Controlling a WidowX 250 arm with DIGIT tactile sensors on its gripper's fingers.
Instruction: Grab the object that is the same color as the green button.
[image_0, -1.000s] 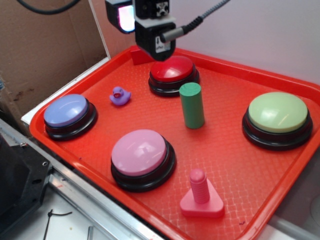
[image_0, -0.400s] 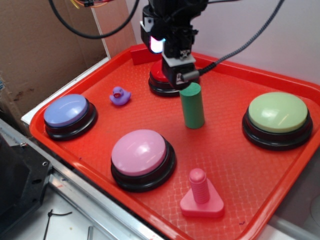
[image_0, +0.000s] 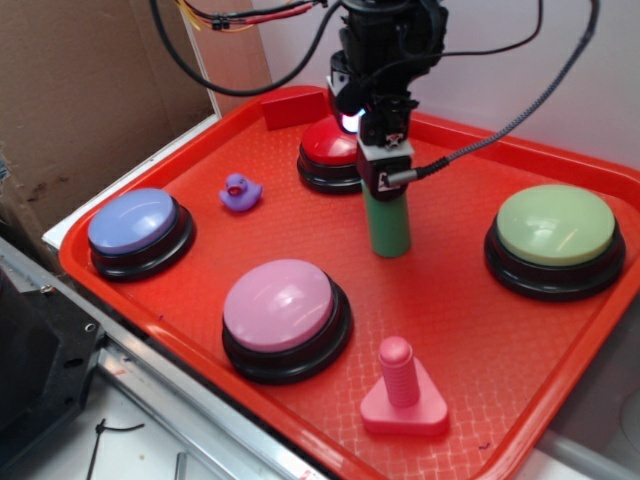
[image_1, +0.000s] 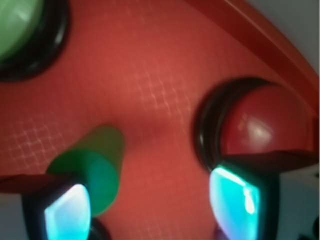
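Note:
The object, a dark-green cylinder (image_0: 390, 225), stands upright in the middle of the red tray (image_0: 470, 310). My gripper (image_0: 383, 180) hangs right over its top, hiding the upper end. In the wrist view the gripper (image_1: 150, 207) is open, its jaws wide apart. The cylinder (image_1: 97, 165) sits at the left finger (image_1: 67, 212), partly under it, not centred in the gap. The other finger (image_1: 235, 200) is beside the red button (image_1: 265, 122). The pale-green button (image_0: 555, 225) sits on its black base at the right of the tray, and shows again as the green button (image_1: 15, 20) at the wrist view's top left.
On the tray are a red button (image_0: 328, 145) just behind the gripper, a lilac-blue button (image_0: 135, 222), a pink button (image_0: 280, 305), a small purple duck (image_0: 240, 191) and a pink bolt on a triangular base (image_0: 402, 390). A cardboard wall (image_0: 90, 90) stands at the left.
The gripper has moved right and down, from above the red button to just over the top of the green cylinder. The objects on the tray have not moved.

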